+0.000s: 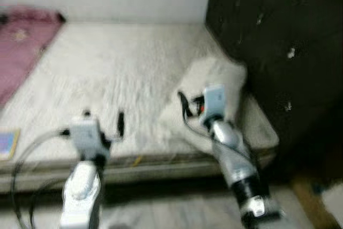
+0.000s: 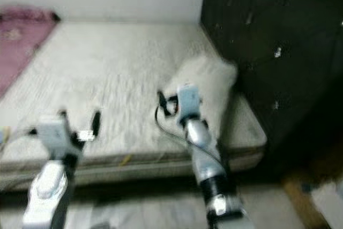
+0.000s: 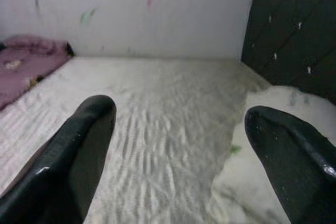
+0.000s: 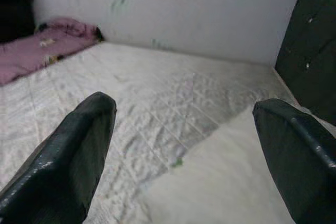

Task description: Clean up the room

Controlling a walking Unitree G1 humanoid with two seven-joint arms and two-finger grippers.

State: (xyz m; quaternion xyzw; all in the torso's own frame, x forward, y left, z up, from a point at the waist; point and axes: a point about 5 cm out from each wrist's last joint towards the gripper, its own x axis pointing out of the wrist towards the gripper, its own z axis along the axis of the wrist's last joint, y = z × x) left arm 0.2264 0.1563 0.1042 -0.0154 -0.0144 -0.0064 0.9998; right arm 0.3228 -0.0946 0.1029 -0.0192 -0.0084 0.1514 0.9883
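Both grippers' jaws wide above mattress [image 1: 118,73]

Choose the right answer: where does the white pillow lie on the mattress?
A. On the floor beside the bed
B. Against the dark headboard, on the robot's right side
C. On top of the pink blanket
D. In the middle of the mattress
B: the white pillow lies at the mattress edge next to the dark headboard, far from the pink blanket, with the right gripper open above it.
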